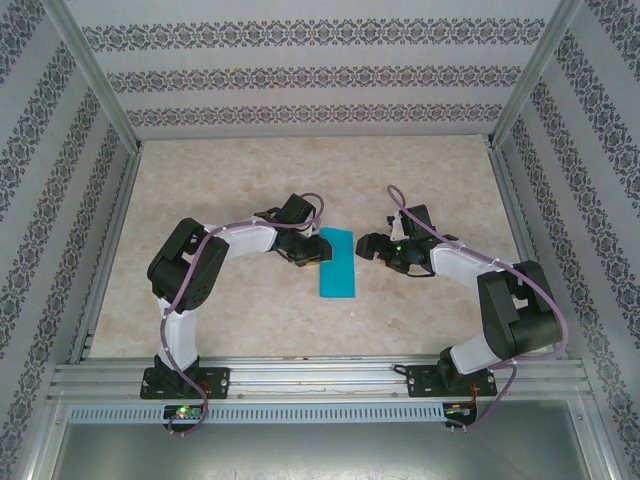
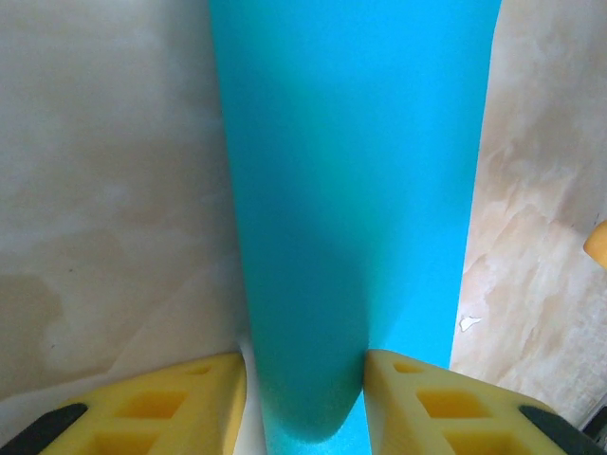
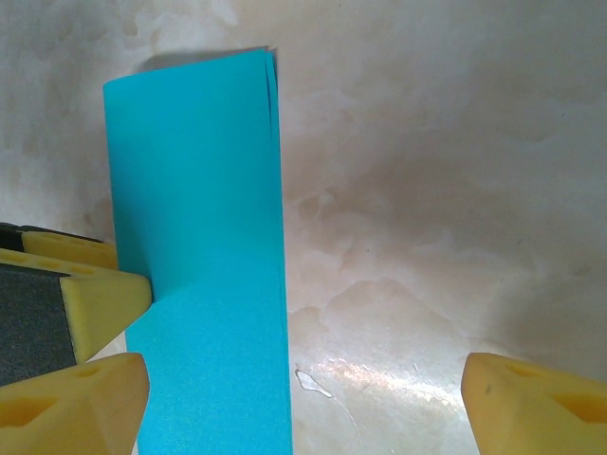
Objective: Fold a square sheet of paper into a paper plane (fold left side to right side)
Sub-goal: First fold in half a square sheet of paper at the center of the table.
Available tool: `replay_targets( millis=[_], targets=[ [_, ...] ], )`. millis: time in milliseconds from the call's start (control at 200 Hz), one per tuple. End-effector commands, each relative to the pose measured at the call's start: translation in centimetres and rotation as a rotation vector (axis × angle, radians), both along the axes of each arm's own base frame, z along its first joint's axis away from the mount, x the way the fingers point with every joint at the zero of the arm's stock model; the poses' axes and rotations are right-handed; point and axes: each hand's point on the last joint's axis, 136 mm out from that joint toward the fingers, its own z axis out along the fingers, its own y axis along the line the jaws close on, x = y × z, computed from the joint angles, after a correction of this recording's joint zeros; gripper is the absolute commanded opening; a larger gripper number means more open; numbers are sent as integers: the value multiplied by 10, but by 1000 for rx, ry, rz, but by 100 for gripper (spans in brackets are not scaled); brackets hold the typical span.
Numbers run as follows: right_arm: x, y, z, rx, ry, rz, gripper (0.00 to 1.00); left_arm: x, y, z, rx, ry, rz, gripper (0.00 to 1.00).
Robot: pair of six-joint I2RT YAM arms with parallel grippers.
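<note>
The square sheet of paper [image 1: 337, 265] lies on the table as a narrow teal strip, folded double. Its two free edges lie stacked along the right side [image 3: 275, 142]. Its rounded left fold [image 2: 313, 379] bulges up between the yellow fingers [image 2: 417, 398] of my left gripper [image 1: 312, 255], which stands shut on that fold. My right gripper [image 1: 368, 246] hovers just right of the strip, open wide, with bare table between its fingertips [image 3: 531, 398]. Its left finger [image 3: 76, 403] sits just off the strip's right edge.
The marbled beige tabletop [image 1: 250, 180] is boxed in by aluminium rails [image 1: 300, 375] and patterned walls. A small shiny fleck [image 3: 313, 382] lies on the table just right of the paper. Free room lies behind and to both sides.
</note>
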Motion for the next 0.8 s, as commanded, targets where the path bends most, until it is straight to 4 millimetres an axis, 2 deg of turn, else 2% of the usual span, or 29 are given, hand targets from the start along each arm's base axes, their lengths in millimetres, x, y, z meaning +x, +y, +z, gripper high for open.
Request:
replay_targets(
  millis=[0,794],
  targets=[
    [-1,5,-2,2,6,5,86,-27,5,-47,115,98,-18,41],
    [-1,3,1,-12,-9,3,86,-31,7,-53,143,111,-50,38]
  ],
)
